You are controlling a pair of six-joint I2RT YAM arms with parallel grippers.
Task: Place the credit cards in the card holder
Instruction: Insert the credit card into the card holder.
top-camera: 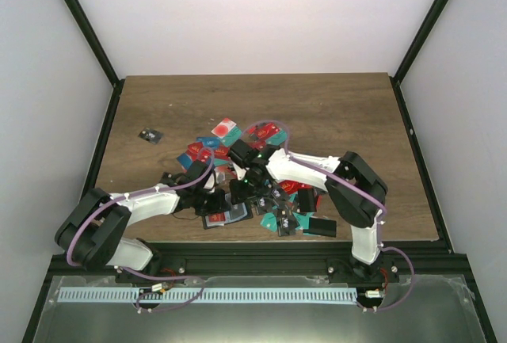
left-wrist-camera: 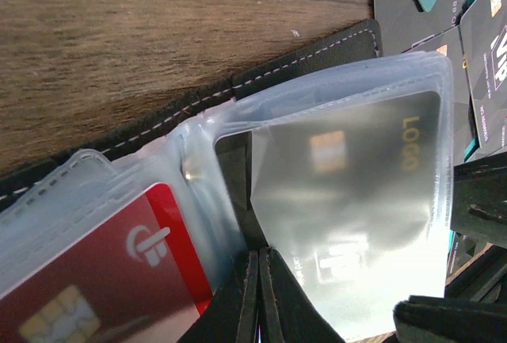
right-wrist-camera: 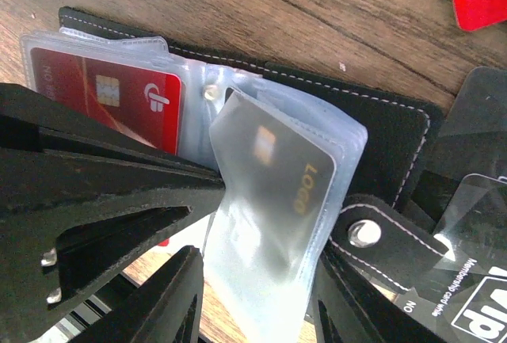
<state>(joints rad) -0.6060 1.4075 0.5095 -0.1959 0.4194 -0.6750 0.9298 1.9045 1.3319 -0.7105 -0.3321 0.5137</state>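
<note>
We read the card holder as lying open near the front-centre of the counter, betw. both arms, w/ its clear pockets fanned up. Left gripper: jaws fully together, tip set at the spine where the pockets hinge. That's prob. to pin the holder so it can't slide. Right gripper: jaws part-way apart, one each side of the dark card w/ gold "Logo", not clamped on it as far as we can tell. The card sits tilted, mostly behind a frosted pocket, so we judge it's being fed in. A red card is seated in the neighbouring pocket.

Around: loose cards strewn beyond and right of the holder, and a black VIP card just beside the clasp tab. In the way: the floppy pocket stack, plus the left jaws close beside the card's path.
</note>
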